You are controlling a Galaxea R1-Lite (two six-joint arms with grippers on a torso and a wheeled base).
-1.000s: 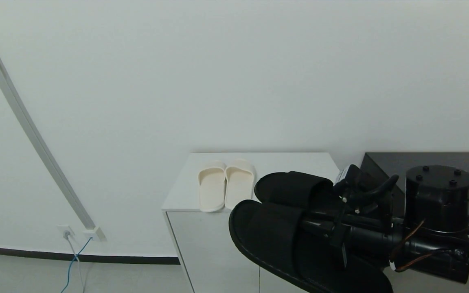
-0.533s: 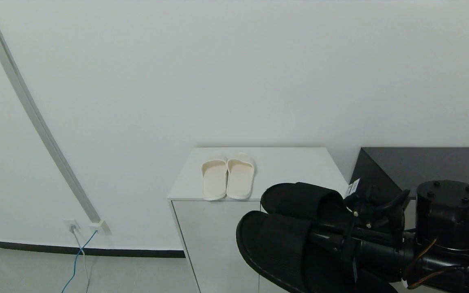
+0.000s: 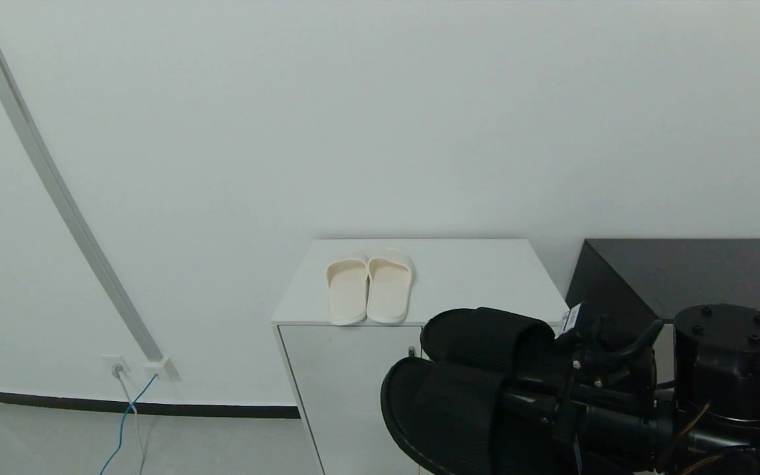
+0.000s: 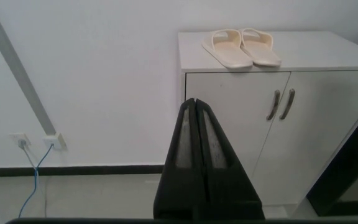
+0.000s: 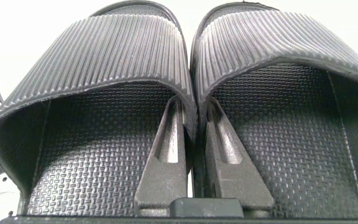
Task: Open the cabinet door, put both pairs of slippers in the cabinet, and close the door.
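In the right gripper [image 5: 191, 112]: the black slippers [image 5: 129, 68], both of the pair. One finger [image 5: 163, 162] sits inside each slipper. Together they pinch the two touching inner strap walls, so the jaws are narrow and loaded (grip looks seated deep under the straps, toes pointing away from the wrist).

Beyond this gripper, to its left and higher than the load: the white slippers [image 3: 369, 289]. They lie side by side, touching, at the front edge of the cabinet [image 3: 472, 270] top. The cabinet front lies past the toes of the held pair.

Left gripper [image 4: 195, 109]: fingers pressed flat together, nothing between them. Ahead of it, well apart: the two cabinet doors [image 4: 235, 124], both shut flush. The handles [image 4: 273, 106] stand upright, side by side at the meeting edge.

Judgement, step in hand: door opening is not yet done, though one pair is already lifted. Neither pair is inside.

Next move calls for:
- The free left gripper to spread its fingers, approach one handle, close round it and pull along the door's arc.
- The right arm to keep its load out of the swing path. From the head view the black pair hangs in front of the cabinet face and could foul the door.
- A steady pinch on the straps meanwhile; two slippers on one grip may sag apart
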